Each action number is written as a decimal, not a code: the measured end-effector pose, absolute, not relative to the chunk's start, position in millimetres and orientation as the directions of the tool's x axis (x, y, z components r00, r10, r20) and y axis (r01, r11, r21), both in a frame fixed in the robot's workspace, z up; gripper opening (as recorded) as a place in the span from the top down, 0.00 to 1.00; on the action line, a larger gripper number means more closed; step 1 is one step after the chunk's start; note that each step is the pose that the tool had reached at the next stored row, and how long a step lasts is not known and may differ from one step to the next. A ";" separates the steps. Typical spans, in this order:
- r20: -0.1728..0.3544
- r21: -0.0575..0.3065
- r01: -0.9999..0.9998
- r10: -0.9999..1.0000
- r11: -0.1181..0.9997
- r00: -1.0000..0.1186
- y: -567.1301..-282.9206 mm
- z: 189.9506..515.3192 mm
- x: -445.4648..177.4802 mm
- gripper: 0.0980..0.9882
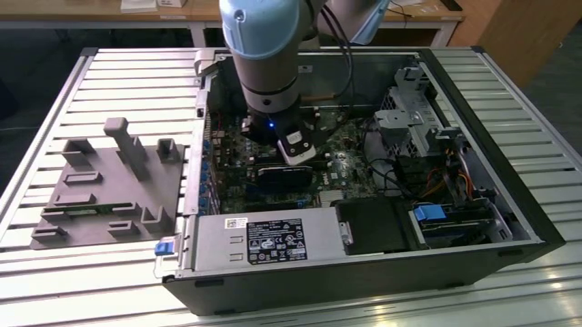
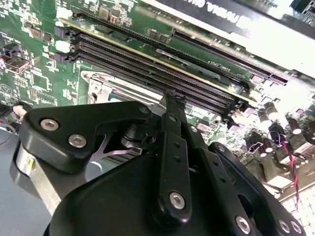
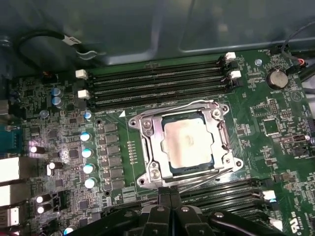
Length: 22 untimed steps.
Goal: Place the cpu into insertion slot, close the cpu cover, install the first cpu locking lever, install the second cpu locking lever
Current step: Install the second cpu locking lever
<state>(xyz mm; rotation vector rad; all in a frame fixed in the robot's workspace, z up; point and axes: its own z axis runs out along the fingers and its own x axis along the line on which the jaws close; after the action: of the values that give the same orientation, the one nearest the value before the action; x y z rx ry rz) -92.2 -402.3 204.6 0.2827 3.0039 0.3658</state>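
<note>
The cpu (image 3: 183, 142) sits in the insertion slot (image 3: 147, 129), the cpu cover (image 3: 217, 140) closed around it. The gripper (image 3: 170, 196) hovers beside it, fingers clenched together, grasping nothing

- A slatted metal table (image 1: 118, 68) of pale grey ribs fills the exterior view, catching bright glare along its near edge.
- Behind it runs a wooden desk (image 1: 109, 13) with white legs.
- A brown wooden panel (image 1: 518, 27) stands at the exterior view's far right.
</note>
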 end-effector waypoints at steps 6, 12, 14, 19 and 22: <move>-0.075 0.266 0.171 0.197 0.949 -0.977 -409.7 202.5 -94.1 1.00; -0.069 0.292 0.170 0.198 0.941 -0.978 -409.8 199.4 -97.4 1.00; -0.066 0.305 0.170 0.199 0.937 -0.978 -409.8 198.9 -98.4 1.00; -0.064 0.316 0.170 0.200 0.933 -0.978 -409.8 196.8 -99.1 1.00; -0.063 0.319 0.170 0.200 0.932 -0.978 -410.1 195.8 -100.3 1.00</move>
<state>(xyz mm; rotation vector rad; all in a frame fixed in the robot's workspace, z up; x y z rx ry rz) -100.3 -410.1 195.8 0.2868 2.9946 0.4824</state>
